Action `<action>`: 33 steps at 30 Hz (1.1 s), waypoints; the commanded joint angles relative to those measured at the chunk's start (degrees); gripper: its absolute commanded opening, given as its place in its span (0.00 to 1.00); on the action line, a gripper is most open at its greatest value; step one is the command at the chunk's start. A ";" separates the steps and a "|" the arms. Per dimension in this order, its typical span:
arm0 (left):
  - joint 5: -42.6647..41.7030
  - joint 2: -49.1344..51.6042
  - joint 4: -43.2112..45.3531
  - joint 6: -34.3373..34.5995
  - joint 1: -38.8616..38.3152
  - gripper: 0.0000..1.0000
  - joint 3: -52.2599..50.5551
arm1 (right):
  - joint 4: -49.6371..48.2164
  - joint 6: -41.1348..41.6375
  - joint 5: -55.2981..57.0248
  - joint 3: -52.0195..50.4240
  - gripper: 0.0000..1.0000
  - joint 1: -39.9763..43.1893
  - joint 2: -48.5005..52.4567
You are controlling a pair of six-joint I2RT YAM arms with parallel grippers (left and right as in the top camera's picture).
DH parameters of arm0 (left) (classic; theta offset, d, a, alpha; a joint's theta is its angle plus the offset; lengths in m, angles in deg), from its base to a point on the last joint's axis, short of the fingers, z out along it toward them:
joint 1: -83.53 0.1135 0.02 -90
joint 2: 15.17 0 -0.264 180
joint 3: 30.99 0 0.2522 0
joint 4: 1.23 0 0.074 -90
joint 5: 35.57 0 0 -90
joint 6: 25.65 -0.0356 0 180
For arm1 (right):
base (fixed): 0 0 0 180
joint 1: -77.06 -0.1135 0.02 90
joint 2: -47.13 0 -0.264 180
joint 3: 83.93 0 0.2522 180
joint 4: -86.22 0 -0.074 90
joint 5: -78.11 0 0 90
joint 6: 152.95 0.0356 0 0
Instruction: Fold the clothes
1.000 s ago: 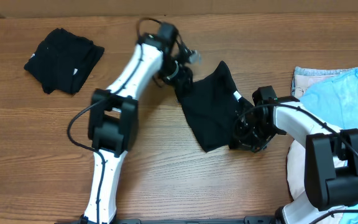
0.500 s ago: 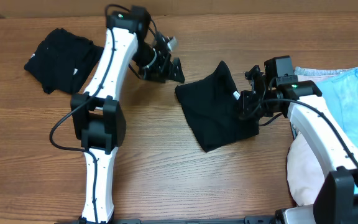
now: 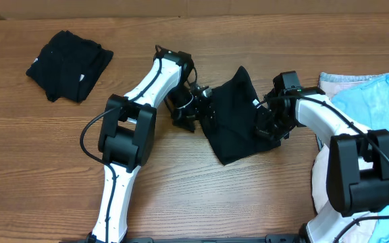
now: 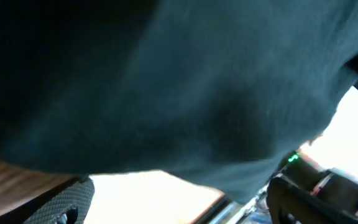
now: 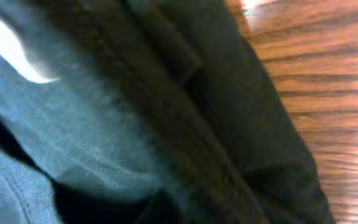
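Note:
A black garment (image 3: 231,118) lies partly folded in the middle of the wooden table. My left gripper (image 3: 193,113) is at its left edge. In the left wrist view the fingers stand wide apart and the gripper (image 4: 185,202) is open, with the dark cloth (image 4: 166,81) just past the tips and nothing between them. My right gripper (image 3: 265,129) sits on the garment's right edge. In the right wrist view the cloth (image 5: 135,124) fills most of the frame and hides the fingers.
A folded black garment (image 3: 66,64) lies at the far left. A light blue shirt (image 3: 377,101) lies over a beige cloth (image 3: 333,84) at the right edge, with a white cloth (image 3: 326,179) below it. Bare wood (image 3: 215,196) runs along the front.
My left gripper swung away to the upper left, then came back down to the garment's left edge. My right gripper moved from the garment's lower right corner up to its right edge.

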State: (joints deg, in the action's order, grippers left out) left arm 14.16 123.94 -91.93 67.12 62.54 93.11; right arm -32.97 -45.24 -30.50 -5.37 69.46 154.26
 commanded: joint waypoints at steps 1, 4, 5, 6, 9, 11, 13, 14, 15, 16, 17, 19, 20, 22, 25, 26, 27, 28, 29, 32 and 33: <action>-4.66 0.28 5.33 12.87 0.15 0.95 -4.02 | -0.24 3.76 0.50 -0.33 0.04 0.20 0.28; -6.08 0.28 11.82 21.18 -0.81 0.98 -7.02 | -0.24 3.76 0.00 -0.33 0.04 0.22 0.28; -6.12 0.28 14.03 23.65 -1.27 0.99 -7.91 | -0.28 3.76 -0.13 -0.33 0.04 0.22 0.28; -6.10 0.28 16.63 26.23 -1.97 0.99 -8.92 | -0.33 3.74 -0.33 -0.33 0.04 0.22 0.28; -5.95 0.28 23.85 33.14 -4.00 0.98 -11.37 | -0.48 3.76 -0.52 -0.33 0.04 0.22 0.28; -4.96 0.28 28.17 36.30 -5.25 0.93 -12.61 | -0.59 3.76 -0.52 -0.33 0.04 0.22 0.28; -3.23 0.28 29.70 37.11 -5.95 0.80 -13.03 | -0.63 3.76 -0.55 -0.33 0.04 0.22 0.28; -2.16 0.28 29.75 37.09 -6.03 0.70 -13.03 | -0.63 3.76 -0.57 -0.33 0.04 0.22 0.28; -0.76 0.28 29.73 37.05 -6.03 0.62 -13.03 | -0.66 3.74 -0.76 -0.33 0.04 0.22 0.28; 0.59 0.28 29.70 36.83 -5.95 0.54 -13.03 | -0.63 3.74 -0.94 -0.33 0.04 0.22 0.28; 1.81 0.28 29.68 35.98 -5.68 0.45 -13.03 | -0.59 3.74 -1.01 -0.33 0.04 0.22 0.28; 4.13 0.28 29.68 33.68 -4.90 0.26 -13.00 | -0.35 3.74 -1.18 -0.33 0.04 0.22 0.26; 5.33 0.28 29.66 32.17 -4.39 0.22 -13.00 | -0.22 3.72 -1.62 -0.31 0.04 0.22 0.26; 6.97 0.26 29.05 28.68 -2.54 0.09 -12.83 | 0.39 3.13 -3.28 -0.20 0.04 0.22 0.24; 7.06 0.26 26.40 25.46 1.40 0.04 -11.37 | 2.91 -0.13 -6.23 0.90 0.04 0.22 -0.50; 7.08 0.26 25.18 24.04 2.89 0.04 -10.54 | 3.98 -1.60 -7.13 1.40 0.04 0.22 -1.07; 7.17 0.26 23.78 22.49 4.42 0.04 -9.49 | 5.20 -2.62 -7.69 1.99 0.04 0.22 -2.01; 7.37 0.26 22.29 21.07 5.95 0.04 -8.33 | 6.01 -3.34 -8.20 2.40 0.04 0.22 -3.04; 7.48 0.26 20.85 19.56 7.43 0.04 -7.04 | 6.60 -4.11 -8.57 2.78 0.04 0.22 -4.24; 7.41 0.07 16.06 15.43 11.89 0.04 -1.66 | 6.62 -4.26 -8.72 3.21 0.04 0.22 -9.42; 7.37 -0.07 14.56 13.99 13.22 0.04 0.39 | 6.36 -4.26 -8.70 3.21 0.04 0.22 -11.17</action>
State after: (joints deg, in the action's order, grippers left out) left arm 14.82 122.36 -75.41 88.30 70.58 88.13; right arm -26.30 -47.44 -37.56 -4.76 69.55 150.06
